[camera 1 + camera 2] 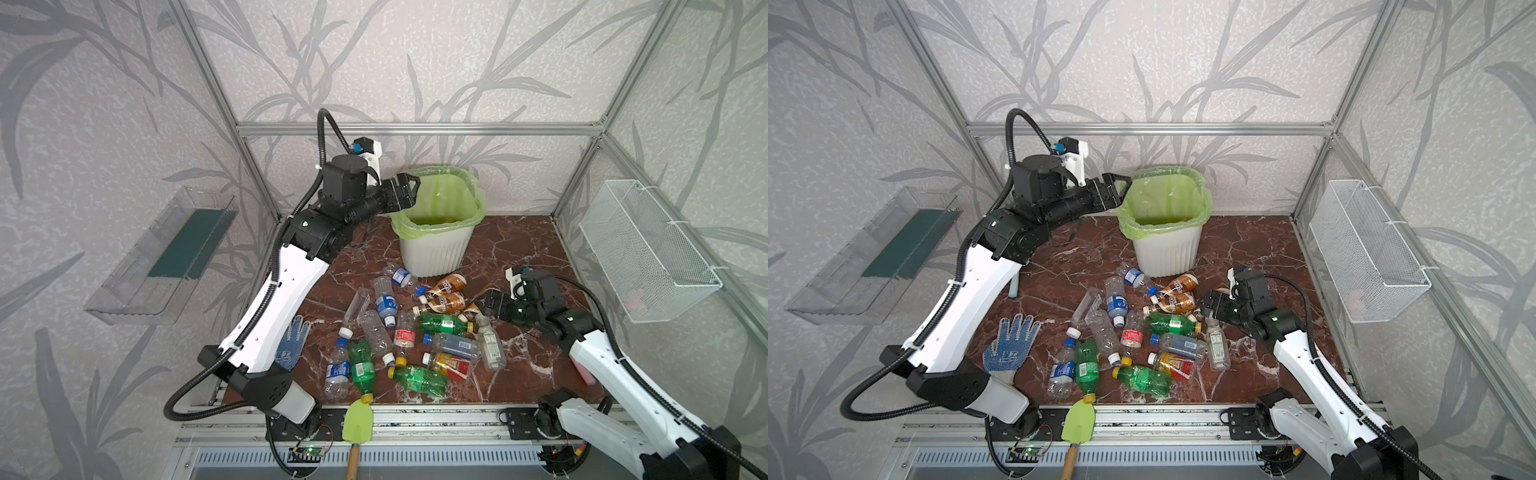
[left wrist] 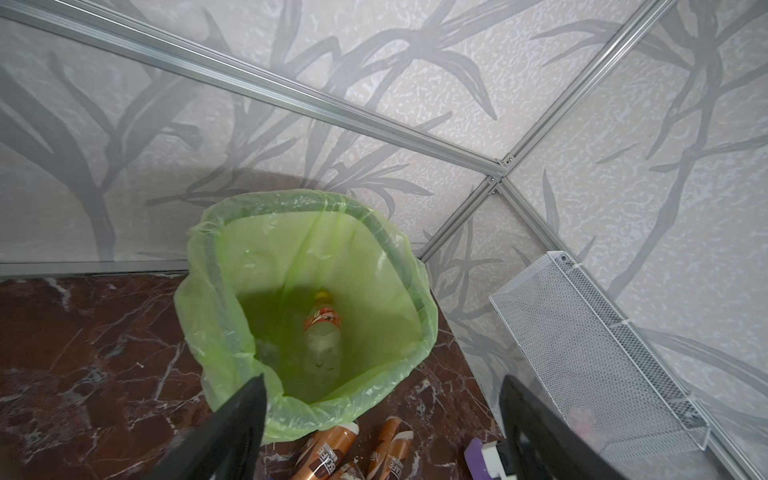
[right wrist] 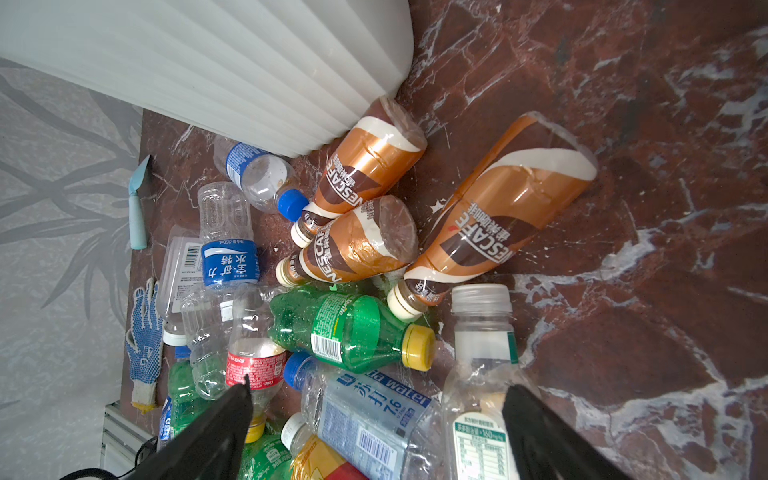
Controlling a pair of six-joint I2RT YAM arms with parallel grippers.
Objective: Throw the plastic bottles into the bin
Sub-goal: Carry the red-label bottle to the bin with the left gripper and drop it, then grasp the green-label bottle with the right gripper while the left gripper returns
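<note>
The bin (image 1: 436, 249) (image 1: 1167, 253), white and ribbed with a light green bag, stands at the back of the marbled table. My left gripper (image 1: 409, 189) (image 2: 382, 380) hangs open and empty over its left rim. Inside lies an orange-labelled bottle (image 2: 322, 332). Several plastic bottles (image 1: 415, 332) (image 1: 1133, 332) lie piled in front of the bin. My right gripper (image 1: 484, 305) (image 3: 378, 386) is open low at the pile's right edge, above a blue-labelled clear bottle (image 3: 365, 411) and beside a green-labelled clear one (image 3: 482, 374). Brown-and-white bottles (image 3: 370, 166) and a green soda bottle (image 3: 349, 328) lie just ahead.
A blue-dotted glove (image 1: 1011, 343) lies left of the pile, with a pale blue spade (image 1: 1014, 286) behind it. A green spade (image 1: 357, 419) rests on the front rail. A wire mesh basket (image 1: 648, 249) hangs on the right wall and a clear tray (image 1: 162, 257) on the left.
</note>
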